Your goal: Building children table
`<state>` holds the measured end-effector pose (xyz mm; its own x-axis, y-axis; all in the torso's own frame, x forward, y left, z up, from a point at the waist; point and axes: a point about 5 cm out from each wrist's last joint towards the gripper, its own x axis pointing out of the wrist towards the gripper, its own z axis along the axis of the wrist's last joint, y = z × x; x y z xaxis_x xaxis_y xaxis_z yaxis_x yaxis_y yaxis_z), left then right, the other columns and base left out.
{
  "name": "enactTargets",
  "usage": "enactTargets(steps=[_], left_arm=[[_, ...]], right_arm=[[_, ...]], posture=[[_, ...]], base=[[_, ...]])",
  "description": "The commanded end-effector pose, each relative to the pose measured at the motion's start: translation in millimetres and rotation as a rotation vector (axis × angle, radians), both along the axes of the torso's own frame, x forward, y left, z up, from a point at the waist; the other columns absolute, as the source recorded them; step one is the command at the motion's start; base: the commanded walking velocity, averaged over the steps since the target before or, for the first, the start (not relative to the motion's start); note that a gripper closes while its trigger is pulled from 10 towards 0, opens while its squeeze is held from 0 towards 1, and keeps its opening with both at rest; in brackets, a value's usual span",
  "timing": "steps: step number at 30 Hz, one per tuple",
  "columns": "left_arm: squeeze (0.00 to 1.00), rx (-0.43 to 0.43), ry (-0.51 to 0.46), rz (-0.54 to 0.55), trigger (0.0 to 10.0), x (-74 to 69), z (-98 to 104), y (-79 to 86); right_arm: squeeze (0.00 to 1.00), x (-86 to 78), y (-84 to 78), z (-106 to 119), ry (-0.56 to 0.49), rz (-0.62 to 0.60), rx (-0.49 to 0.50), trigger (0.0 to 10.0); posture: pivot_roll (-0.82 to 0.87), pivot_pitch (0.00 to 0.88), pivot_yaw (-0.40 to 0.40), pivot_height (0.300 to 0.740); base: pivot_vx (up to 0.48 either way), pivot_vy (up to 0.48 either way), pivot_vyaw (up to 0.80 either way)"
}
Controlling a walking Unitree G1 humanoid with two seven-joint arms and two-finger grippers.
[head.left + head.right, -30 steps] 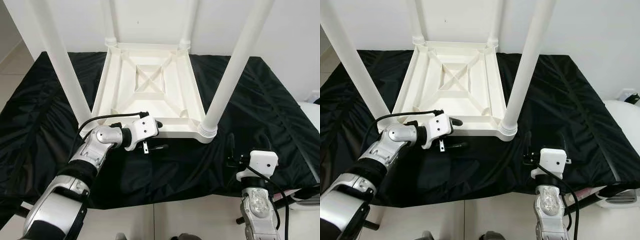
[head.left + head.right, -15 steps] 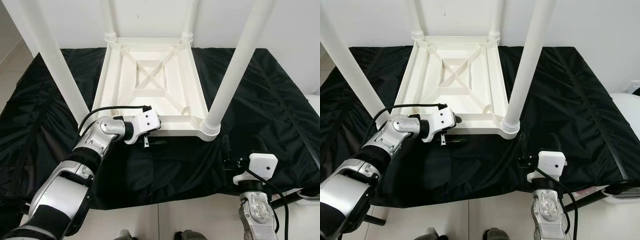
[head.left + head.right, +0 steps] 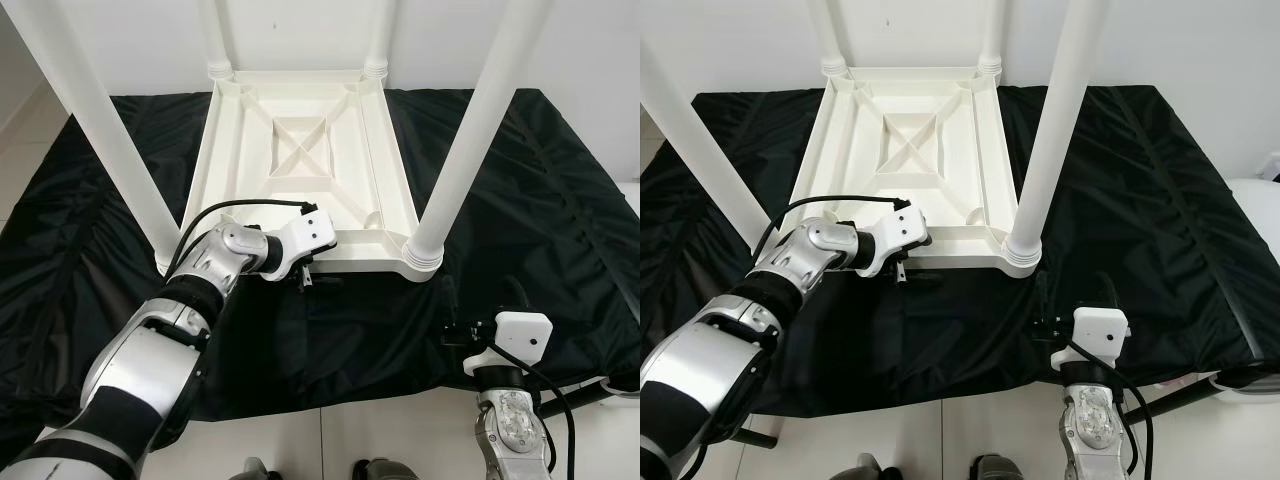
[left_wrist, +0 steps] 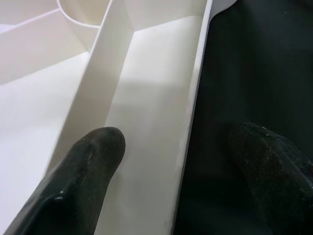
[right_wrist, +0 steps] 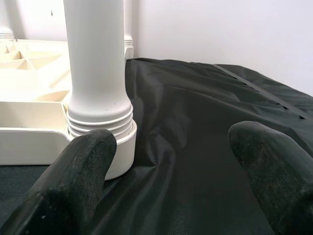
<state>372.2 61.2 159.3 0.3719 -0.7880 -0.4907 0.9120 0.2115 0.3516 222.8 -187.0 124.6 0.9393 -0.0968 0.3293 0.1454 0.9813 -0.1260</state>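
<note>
A white plastic table [image 3: 300,170] is seen upside down on a black-draped worktop [image 3: 520,220], its ribbed underside facing up and four round legs [image 3: 470,140] screwed into the corners. The left arm is stretched forward and bent inward, the left tool [image 3: 312,272] set at the table's near rim with its fingers [image 4: 93,161] spread, one over the rim wall, the other over the cloth. The right tool [image 3: 1073,298] is held low with fingers apart, just short of the near right leg [image 5: 98,73]. Bare black cloth is left open ahead of and beside it.
</note>
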Motion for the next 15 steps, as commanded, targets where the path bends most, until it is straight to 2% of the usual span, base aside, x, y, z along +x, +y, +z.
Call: enactTargets(steps=[1,8,15], left_arm=[[0.00,0.017,0.009,0.090,10.0,4.4,-3.4,3.5],[0.00,0.070,0.058,0.117,10.0,6.1,-6.8,6.8],[0.00,0.083,0.067,0.124,10.0,6.4,-7.4,4.4]], right_arm=[[0.00,-1.2,1.7,-1.1,0.008,0.002,-0.006,10.0],[0.00,-0.6,3.1,-0.8,0.003,-0.001,-0.005,10.0],[0.00,-0.8,3.9,-0.2,-0.004,-0.005,-0.004,10.0]], posture=[[-0.14,0.070,0.095,0.740],[-0.14,0.062,0.109,0.740],[-0.15,0.057,0.117,0.740]], base=[[0.000,0.000,0.00],[0.000,0.000,0.00],[0.000,0.000,0.00]])
